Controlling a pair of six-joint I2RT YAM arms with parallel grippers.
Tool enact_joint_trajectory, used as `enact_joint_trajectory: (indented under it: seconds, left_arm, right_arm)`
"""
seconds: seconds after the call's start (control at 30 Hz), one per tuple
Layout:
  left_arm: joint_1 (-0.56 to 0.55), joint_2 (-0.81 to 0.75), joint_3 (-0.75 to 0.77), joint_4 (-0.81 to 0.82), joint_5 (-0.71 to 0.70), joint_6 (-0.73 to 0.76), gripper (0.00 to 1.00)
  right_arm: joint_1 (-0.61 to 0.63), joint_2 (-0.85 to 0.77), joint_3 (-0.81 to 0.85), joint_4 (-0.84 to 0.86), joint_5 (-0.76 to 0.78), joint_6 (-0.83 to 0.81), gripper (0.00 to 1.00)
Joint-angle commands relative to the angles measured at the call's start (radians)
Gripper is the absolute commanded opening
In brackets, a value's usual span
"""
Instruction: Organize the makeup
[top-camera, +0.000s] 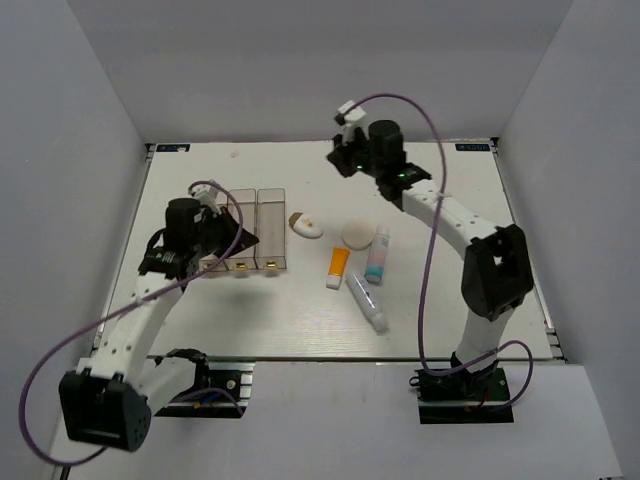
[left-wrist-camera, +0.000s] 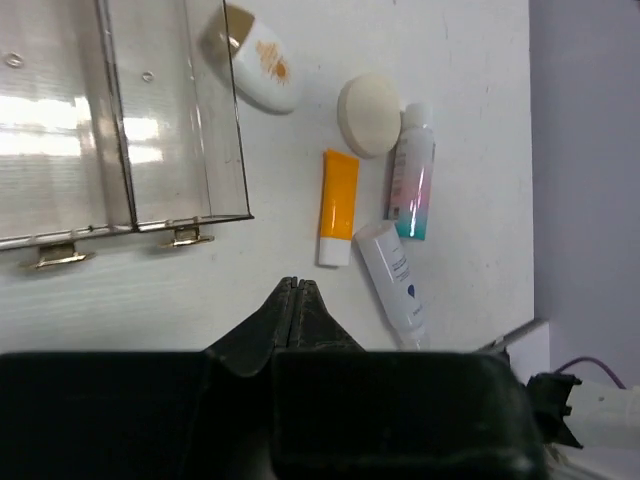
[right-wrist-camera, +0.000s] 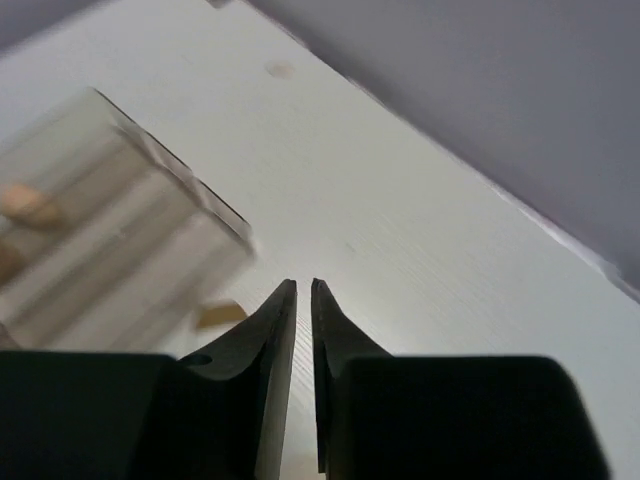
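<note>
The makeup lies loose mid-table: a white oval with a brown tip (top-camera: 306, 226) (left-wrist-camera: 262, 66), a round cream puff (top-camera: 357, 234) (left-wrist-camera: 369, 114), an orange tube (top-camera: 338, 266) (left-wrist-camera: 338, 205), a white tube with a teal end (top-camera: 378, 252) (left-wrist-camera: 412, 172) and a plain white tube (top-camera: 367, 301) (left-wrist-camera: 393, 283). My left gripper (top-camera: 240, 236) (left-wrist-camera: 293, 283) is shut and empty, hovering beside the clear boxes, left of the orange tube. My right gripper (top-camera: 340, 160) (right-wrist-camera: 304, 285) is raised over the far middle of the table, its fingers nearly together with nothing between them.
Clear rectangular boxes (top-camera: 270, 225) (left-wrist-camera: 170, 110) with gold latches stand side by side left of the makeup, blurred in the right wrist view (right-wrist-camera: 110, 230). Grey walls close in the white table (top-camera: 450, 200) on three sides.
</note>
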Motion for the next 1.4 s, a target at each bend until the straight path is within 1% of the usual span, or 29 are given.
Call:
enact_joint_trajectory:
  seconds: [0.0,0.03,0.07,0.1,0.13,0.17,0.2,0.23,0.27,0.3,0.33,0.37,0.4,0.47,0.6,0.7,0.8,0.87,0.97,1.1,1.3,1.33,1.37]
  left_arm:
    - [-0.032,0.129,0.06,0.098,0.144,0.018,0.11]
    - [-0.044,0.165,0.108,0.094,0.146,0.032,0.16]
    - [-0.057,0.243,0.136,0.086,0.149,0.041,0.22]
    - [-0.09,0.284,0.167,0.063,0.154,0.052,0.35]
    - [-0.11,0.326,0.231,0.045,0.149,0.07,0.39]
    - [-0.156,0.409,0.263,0.007,0.132,0.081,0.49]
    - [-0.181,0.452,0.296,-0.015,0.12,0.092,0.52]
    - [-0.205,0.491,0.36,-0.037,0.105,0.113,0.55]
    - [-0.23,0.567,0.394,-0.081,0.065,0.121,0.57]
    - [-0.279,0.604,0.425,-0.099,0.043,0.133,0.61]
    - [-0.302,0.638,0.486,-0.121,0.017,0.138,0.63]
    - [-0.323,0.704,0.514,-0.158,-0.006,0.139,0.63]
    - [-0.362,0.738,0.541,-0.176,-0.053,0.142,0.64]
    - [-0.399,0.828,0.618,-0.23,-0.107,0.144,0.65]
    - [-0.469,0.948,0.707,-0.293,-0.248,0.147,0.67]
    - [-0.5,1.02,0.745,-0.32,-0.3,0.149,0.69]
    - [-0.541,1.069,0.784,-0.331,-0.323,0.161,0.71]
    - [-0.555,1.086,0.802,-0.339,-0.345,0.168,0.75]
    - [-0.577,1.124,0.842,-0.345,-0.351,0.176,0.76]
    - [-0.589,1.172,0.883,-0.342,-0.34,0.181,0.77]
    - [-0.607,1.246,0.929,-0.383,-0.351,0.192,0.77]
    - [-0.607,1.249,0.934,-0.386,-0.395,0.195,0.77]
    - [-0.616,1.25,0.937,-0.388,-0.405,0.195,0.76]
  right_arm:
    - [-0.114,-0.088,-0.088,-0.201,0.025,-0.02,0.2]
    - [-0.131,-0.097,-0.09,-0.296,0.005,-0.009,0.25]
    - [-0.189,-0.1,-0.09,-0.352,-0.02,0.003,0.36]
    - [-0.206,-0.102,-0.088,-0.404,-0.041,0.012,0.43]
    - [-0.224,-0.103,-0.094,-0.496,-0.081,0.021,0.48]
    - [-0.273,-0.12,-0.141,-0.518,-0.103,0.022,0.57]
    - [-0.29,-0.137,-0.178,-0.524,-0.123,0.017,0.63]
    - [-0.303,-0.158,-0.214,-0.527,-0.141,0.009,0.66]
    - [-0.336,-0.192,-0.24,-0.527,-0.147,0.003,0.71]
    - [-0.339,-0.205,-0.276,-0.532,-0.152,-0.003,0.73]
    - [-0.358,-0.22,-0.284,-0.545,-0.158,-0.008,0.76]
    - [-0.373,-0.223,-0.289,-0.553,-0.16,-0.009,0.76]
    - [-0.381,-0.226,-0.295,-0.559,-0.161,-0.006,0.76]
    - [-0.41,-0.234,-0.303,-0.569,-0.18,0.002,0.77]
    - [-0.442,-0.245,-0.311,-0.572,-0.199,0.008,0.76]
    - [-0.455,-0.235,-0.306,-0.572,-0.21,0.009,0.74]
    - [-0.471,-0.223,-0.294,-0.572,-0.219,0.009,0.73]
    - [-0.478,-0.215,-0.285,-0.573,-0.226,0.008,0.73]
    - [-0.484,-0.208,-0.28,-0.572,-0.241,0.011,0.73]
    - [-0.49,-0.203,-0.284,-0.573,-0.247,0.011,0.72]
    - [-0.498,-0.203,-0.291,-0.573,-0.255,0.011,0.72]
    - [-0.496,-0.2,-0.289,-0.573,-0.258,0.011,0.72]
    - [-0.496,-0.2,-0.289,-0.573,-0.258,0.012,0.72]
